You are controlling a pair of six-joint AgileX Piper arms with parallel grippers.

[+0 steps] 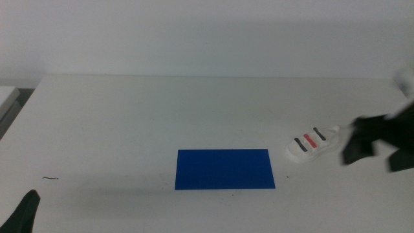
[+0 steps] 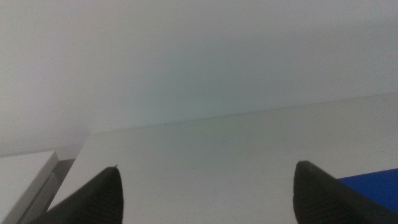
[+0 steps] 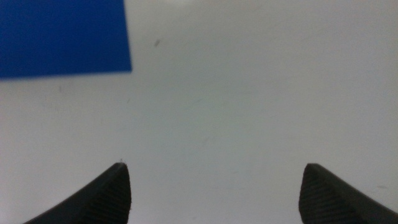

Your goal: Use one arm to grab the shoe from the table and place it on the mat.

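The white shoe (image 1: pixel 312 144) with two dark straps and one red strap lies on the white table (image 1: pixel 129 116), just right of the blue mat (image 1: pixel 224 169). My right gripper (image 1: pixel 350 147) comes in blurred from the right edge, close to the shoe's heel end and not on it. In the right wrist view the right gripper (image 3: pixel 214 177) is open and empty; a corner of the mat (image 3: pixel 62 37) shows there and the shoe is out of view. My left gripper (image 1: pixel 26 210) waits at the bottom left. It is open in the left wrist view (image 2: pixel 208 180), where a strip of the mat (image 2: pixel 373 183) shows.
A small dark scrap (image 1: pixel 50 178) lies near the table's left front. The table's left edge meets a grey ledge (image 1: pixel 8 100). A plain white wall stands behind the table.
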